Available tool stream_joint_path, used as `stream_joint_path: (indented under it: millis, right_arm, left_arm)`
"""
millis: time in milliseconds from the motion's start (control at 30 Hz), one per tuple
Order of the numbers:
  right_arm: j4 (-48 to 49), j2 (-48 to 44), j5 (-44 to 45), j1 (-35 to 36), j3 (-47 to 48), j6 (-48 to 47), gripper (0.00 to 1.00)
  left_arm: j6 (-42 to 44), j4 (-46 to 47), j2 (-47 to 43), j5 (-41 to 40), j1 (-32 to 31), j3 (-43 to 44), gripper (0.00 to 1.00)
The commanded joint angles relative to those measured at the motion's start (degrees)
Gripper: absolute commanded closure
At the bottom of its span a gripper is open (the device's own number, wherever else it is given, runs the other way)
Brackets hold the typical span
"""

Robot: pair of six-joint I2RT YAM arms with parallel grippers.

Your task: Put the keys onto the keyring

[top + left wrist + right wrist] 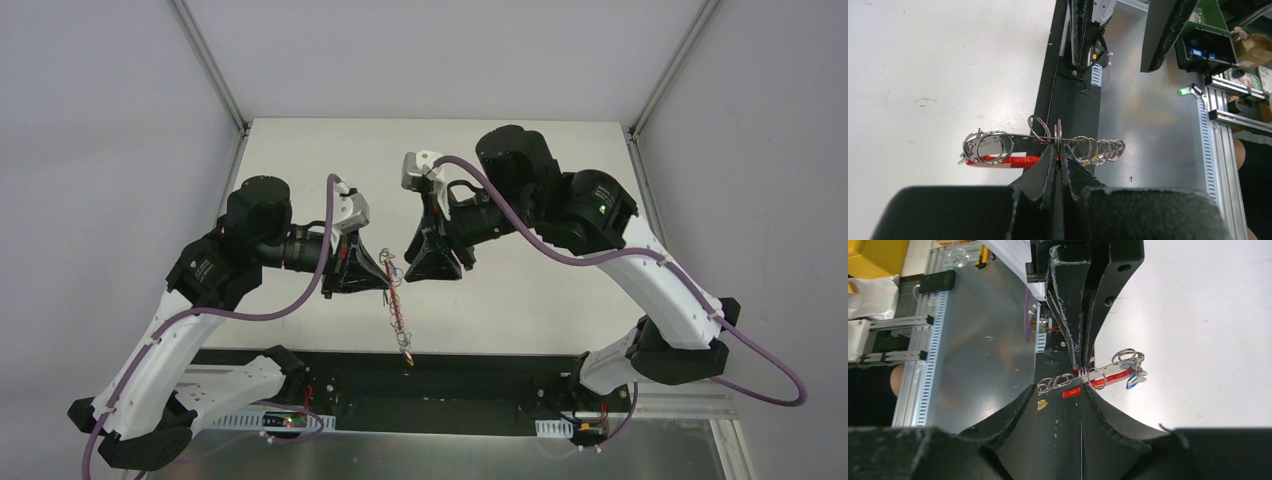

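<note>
The keyring (pixel 399 312) hangs as a chain of silver rings with a red strap from my left gripper (pixel 388 277). In the left wrist view my left gripper (pixel 1058 152) is shut on one ring of the keyring (pixel 993 146). The red strap (pixel 1010 161) lies below the rings and a yellowish tag (pixel 1096 160) is at the right end. My right gripper (pixel 1063 390) is open and empty, its tips just short of the keyring (pixel 1098 376). A blue-headed key (pixel 1132 381) hangs at the keyring's far end. No black-headed key shows.
The white table (pixel 520 290) ends at a black strip (pixel 480 372) along the near edge, with aluminium rails (pixel 660 405) below it. Purple cables (pixel 300 300) loop off both arms. The two grippers (pixel 420 262) stand close together at mid table.
</note>
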Motion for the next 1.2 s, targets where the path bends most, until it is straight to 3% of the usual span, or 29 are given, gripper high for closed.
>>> stream_joint_path:
  millis: [0,333,1167]
  right_arm:
    - [1.73,0.92,-7.29,-0.74,2.93,1.72,0.61]
    - [5.57,2.92,-10.5,-0.81,1.14,3.56,0.61]
    - [6.88,6.08,-9.03,-0.72,-1.61,3.11,0.61]
  left_arm:
    - [3.81,0.49,-1.07,-0.01,-0.96,1.61,1.0]
    - [5.01,0.53,-2.26,1.24,-1.28,2.84,1.0]
    - [6.79,0.27,-3.53,-2.69,-1.37,3.21,1.0]
